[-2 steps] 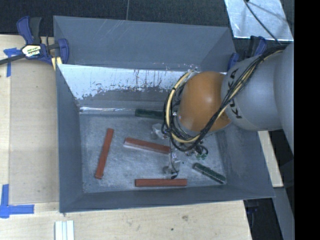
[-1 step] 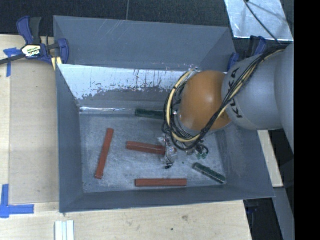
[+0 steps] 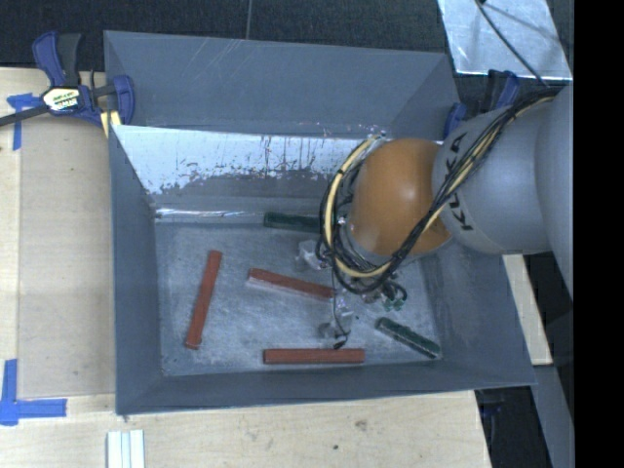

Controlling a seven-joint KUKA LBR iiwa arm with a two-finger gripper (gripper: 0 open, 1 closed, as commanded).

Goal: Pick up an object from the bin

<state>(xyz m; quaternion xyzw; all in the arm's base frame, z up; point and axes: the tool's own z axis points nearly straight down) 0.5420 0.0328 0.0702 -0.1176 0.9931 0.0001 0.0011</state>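
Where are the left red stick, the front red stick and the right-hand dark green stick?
left red stick [image 3: 203, 298], camera view, middle of its length.
front red stick [image 3: 313, 356], camera view, middle of its length.
right-hand dark green stick [image 3: 409, 336], camera view, middle of its length.

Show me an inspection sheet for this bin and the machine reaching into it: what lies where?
Surface: grey metal bin, floor scuffed.
Job's things: left red-brown stick, tilted; middle red-brown stick; near red-brown stick, along the front wall; back green stick; right green stick.
Clutter: nothing seen.
Grippers: gripper low over the floor, between the middle and near red-brown sticks.
Cables: yellow and black cables loop round the orange wrist cover.
Surroundings: wooden table with blue tape marks, blue clamps, silvery sheet at the top right.
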